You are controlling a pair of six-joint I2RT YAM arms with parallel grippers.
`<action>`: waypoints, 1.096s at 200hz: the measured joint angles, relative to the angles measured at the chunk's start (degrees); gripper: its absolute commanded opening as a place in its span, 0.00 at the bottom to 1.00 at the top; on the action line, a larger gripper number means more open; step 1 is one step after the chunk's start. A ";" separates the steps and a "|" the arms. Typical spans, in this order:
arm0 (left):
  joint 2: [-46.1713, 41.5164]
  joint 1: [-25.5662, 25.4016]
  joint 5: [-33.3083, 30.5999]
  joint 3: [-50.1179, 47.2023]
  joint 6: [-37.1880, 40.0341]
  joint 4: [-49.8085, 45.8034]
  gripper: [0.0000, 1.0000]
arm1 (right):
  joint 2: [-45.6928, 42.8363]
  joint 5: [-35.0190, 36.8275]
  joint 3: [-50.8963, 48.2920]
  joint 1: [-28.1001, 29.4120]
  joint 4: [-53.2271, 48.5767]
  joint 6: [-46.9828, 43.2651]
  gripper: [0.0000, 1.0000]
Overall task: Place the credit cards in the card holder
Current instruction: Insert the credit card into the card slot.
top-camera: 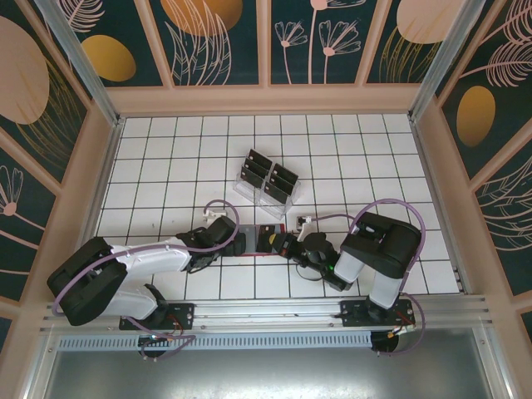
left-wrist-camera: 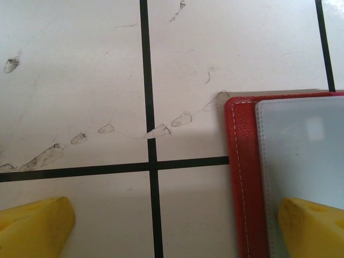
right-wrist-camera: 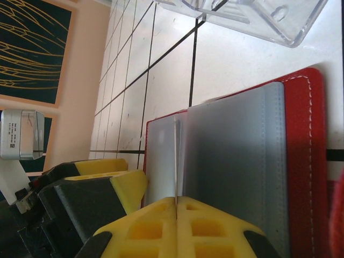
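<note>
The card holder (top-camera: pixel 252 243) lies open on the tiles between my two grippers, red with grey-blue pockets (right-wrist-camera: pixel 236 156). My right gripper (right-wrist-camera: pixel 176 207) is shut on a credit card (right-wrist-camera: pixel 176 156), seen edge-on as a thin line standing over the fold between the pockets. My left gripper (left-wrist-camera: pixel 172 228) is open at the holder's left end; one yellow fingertip (left-wrist-camera: pixel 312 228) sits over the grey pocket (left-wrist-camera: pixel 301 150), the other (left-wrist-camera: pixel 32 228) over bare tile. More dark credit cards (top-camera: pixel 266 172) stand in the clear rack behind.
The clear plastic slotted rack (top-camera: pixel 266 193) stands just behind the holder; its near corner (right-wrist-camera: pixel 258 16) shows in the right wrist view. A small white camera is mounted on my right gripper (top-camera: pixel 281 243). Peach side walls enclose the table.
</note>
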 measured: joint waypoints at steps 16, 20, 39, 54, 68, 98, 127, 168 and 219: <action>0.00 0.00 0.00 0.00 0.00 0.00 0.99 | 0.07 0.02 0.00 0.00 0.15 0.02 0.00; 0.00 0.00 0.00 0.00 0.00 0.02 0.98 | 0.13 0.02 0.00 0.00 0.28 0.02 0.00; 0.00 0.00 0.00 0.00 0.00 0.00 0.98 | 0.52 0.04 0.00 -0.09 0.46 0.02 0.00; 0.00 0.00 0.00 -0.02 0.00 0.02 0.98 | 0.87 0.02 0.02 -0.24 0.61 0.02 0.00; 0.00 0.00 0.00 -0.02 0.00 0.02 0.98 | 1.09 0.02 0.02 -0.50 0.72 0.02 0.00; -0.02 0.00 0.00 -0.11 0.00 0.20 0.99 | 1.51 0.02 0.24 -1.22 0.85 0.02 0.00; -0.02 0.00 0.00 -0.17 0.00 0.26 0.99 | 1.84 -0.02 0.48 -1.86 0.92 0.00 0.00; -0.13 0.00 0.00 -0.33 0.00 0.44 0.99 | 3.19 -0.52 2.23 -2.08 1.09 0.00 0.00; -0.13 0.00 0.00 -0.33 0.00 0.46 0.99 | 4.61 -1.86 2.93 -2.10 1.38 0.02 0.00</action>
